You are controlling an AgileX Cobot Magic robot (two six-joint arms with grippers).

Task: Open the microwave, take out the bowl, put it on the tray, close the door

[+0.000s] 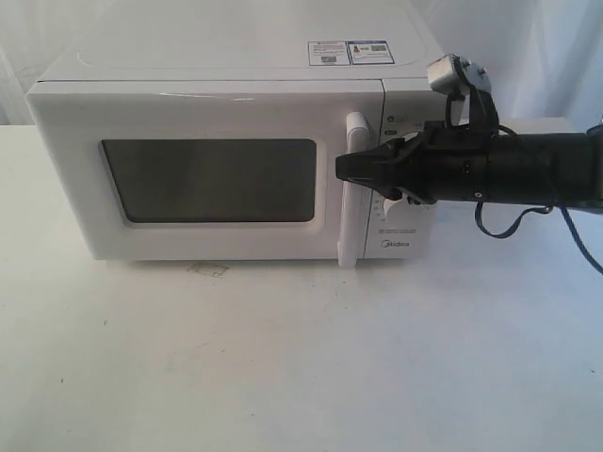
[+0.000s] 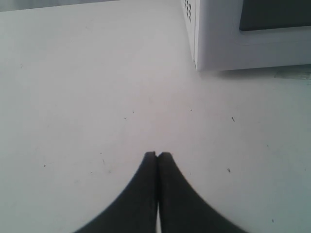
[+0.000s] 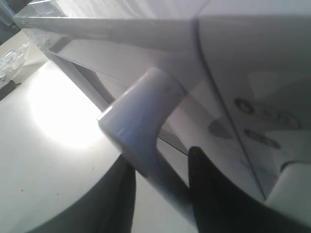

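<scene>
The white microwave (image 1: 226,94) stands at the back of the table with its door (image 1: 212,113) closed flat and the dark window (image 1: 209,181) showing nothing inside. The bowl is hidden and no tray is in view. My right gripper (image 1: 341,168) reaches in from the right at mid height of the vertical bar handle (image 1: 354,198). In the right wrist view its dark fingers (image 3: 204,194) straddle the handle (image 3: 141,121), open, with a gap on one side. My left gripper (image 2: 157,154) is shut and empty above the bare table, short of the microwave's lower corner (image 2: 228,43).
The right arm's black body and cable (image 1: 575,235) cover most of the control panel (image 1: 400,247). A faint stain (image 1: 207,270) marks the white table (image 1: 283,358) in front of the door. Crumpled clear plastic (image 3: 12,58) lies off to one side.
</scene>
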